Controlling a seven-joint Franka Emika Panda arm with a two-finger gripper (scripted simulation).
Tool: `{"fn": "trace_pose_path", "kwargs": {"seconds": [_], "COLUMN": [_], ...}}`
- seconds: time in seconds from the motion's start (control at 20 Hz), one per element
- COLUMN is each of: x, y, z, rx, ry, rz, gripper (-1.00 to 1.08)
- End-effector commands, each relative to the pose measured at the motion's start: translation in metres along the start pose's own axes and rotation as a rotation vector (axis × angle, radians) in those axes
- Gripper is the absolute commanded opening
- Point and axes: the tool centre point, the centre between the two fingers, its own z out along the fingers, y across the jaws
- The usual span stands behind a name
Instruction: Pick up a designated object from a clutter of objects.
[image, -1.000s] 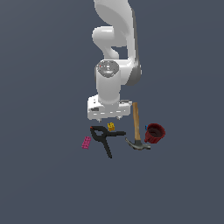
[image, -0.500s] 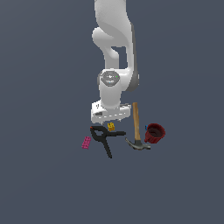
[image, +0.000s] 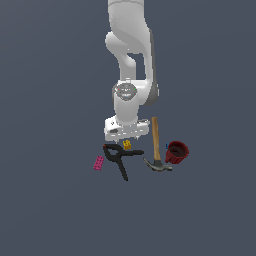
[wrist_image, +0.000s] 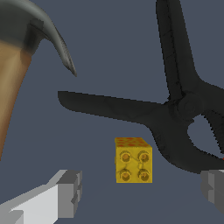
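The designated object, a tiny yellow-orange studded cube (wrist_image: 133, 160), rests on the ground right beside one handle of the black spring clamp (wrist_image: 175, 105). In the exterior view the cube (image: 127, 145) peeks out just under the white hand. My gripper (wrist_image: 142, 190) is open, and its grey fingertips (wrist_image: 70, 193) stand on either side of the cube, apart from it. The hammer's claw (wrist_image: 57, 43) and wooden handle lie a short way off. In the exterior view the gripper (image: 126, 138) hangs low over the clutter of objects.
A claw hammer (image: 156, 145) lies to the exterior view's right of the cube, with a dark red mug (image: 177, 152) beyond it. The spring clamp (image: 119, 157) lies in front of the cube. A small pink brick (image: 99, 162) sits toward the exterior view's left.
The arm has come down: the white hand is lower and closer to the yellow cube than a second ago. The objects have not moved.
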Motion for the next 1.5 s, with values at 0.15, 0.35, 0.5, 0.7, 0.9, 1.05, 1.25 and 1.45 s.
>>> {"fn": "trace_pose_path", "kwargs": {"seconds": [0.15,0.35,0.5,0.7,0.9,1.05,1.25,1.45], "x": [-0.001,-0.001,-0.001,-0.001,-0.001,-0.001,-0.001,-0.003], "y": [0.0,0.0,0.0,0.0,0.0,0.0,0.0,0.017], "z": [0.015,0.033,0.043,0.049,0.049,0.049,0.049,0.03], "rx": [0.0,0.0,0.0,0.0,0.0,0.0,0.0,-0.011], "ry": [0.0,0.0,0.001,0.001,0.001,0.001,0.001,0.018], "rz": [0.0,-0.001,-0.002,-0.002,-0.002,-0.002,-0.002,0.033], "gripper": [1.0,1.0,1.0,1.0,-1.0,-1.0,-1.0,-1.0]}}
